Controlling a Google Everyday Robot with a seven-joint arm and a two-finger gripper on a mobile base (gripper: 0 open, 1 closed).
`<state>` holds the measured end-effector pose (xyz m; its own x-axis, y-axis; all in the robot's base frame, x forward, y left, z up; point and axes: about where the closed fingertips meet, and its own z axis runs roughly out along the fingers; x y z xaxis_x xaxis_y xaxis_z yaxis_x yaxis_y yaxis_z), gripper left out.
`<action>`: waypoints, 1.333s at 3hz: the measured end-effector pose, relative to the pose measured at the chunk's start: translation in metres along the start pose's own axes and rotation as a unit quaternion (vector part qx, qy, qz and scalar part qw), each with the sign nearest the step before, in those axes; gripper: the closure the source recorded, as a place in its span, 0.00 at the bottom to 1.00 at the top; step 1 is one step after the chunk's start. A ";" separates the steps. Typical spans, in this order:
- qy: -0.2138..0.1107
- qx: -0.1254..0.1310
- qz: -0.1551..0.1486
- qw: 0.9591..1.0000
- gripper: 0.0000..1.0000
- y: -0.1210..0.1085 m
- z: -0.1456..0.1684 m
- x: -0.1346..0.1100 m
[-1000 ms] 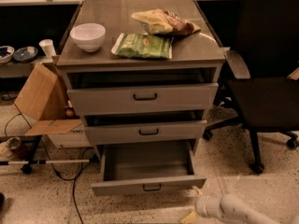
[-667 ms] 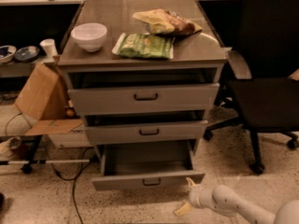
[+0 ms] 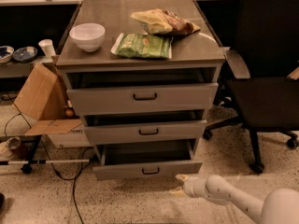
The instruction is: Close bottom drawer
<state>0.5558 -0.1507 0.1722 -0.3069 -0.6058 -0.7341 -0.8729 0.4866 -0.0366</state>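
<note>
A: What has changed over the last second?

B: Start with the big things. The drawer cabinet (image 3: 196,52) keeps the same size and place in the view. So does the black office chair (image 3: 266,97) on its right, so the camera has stayed still. Neither seems to have moved on the floor.

A: And the bottom drawer?

B: The bottom drawer (image 3: 121,171) stands less far out than it did. Its grey tray lies open to view under the middle drawer (image 3: 117,133), and its front panel is well forward of the two above. The arm has pushed it partway in.

A: So the arm is the news.

B: Yes. The white arm (image 3: 233,197) reaches in from the lower right corner, and it has crept up and to the left. The hand (image 3: 177,184) at its end now hangs low over the speckled floor (image 3: 117,199), just in front of the drawer's panel and below its right part. Its two pale tips stand apart with nothing between them, so I read it as open.

A: What does that mean for the task?

B: I judge the approach over and the push begun. The hand lies right of the small dark handle (image 3: 150,171) — a push that far off centre could skew the drawer on its runners, so shifting toward the middle looks wise.
</note>
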 end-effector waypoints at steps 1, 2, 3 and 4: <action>-0.003 0.004 -0.018 1.000 0.66 -0.013 0.025 -0.032; -0.004 0.012 -0.045 0.999 0.89 -0.033 0.064 -0.078; -0.003 0.015 -0.051 0.999 1.00 -0.038 0.070 -0.086; 0.000 0.019 -0.055 0.998 0.81 -0.044 0.078 -0.093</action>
<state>0.6521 -0.0662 0.1892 -0.2098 -0.6564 -0.7246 -0.8865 0.4404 -0.1423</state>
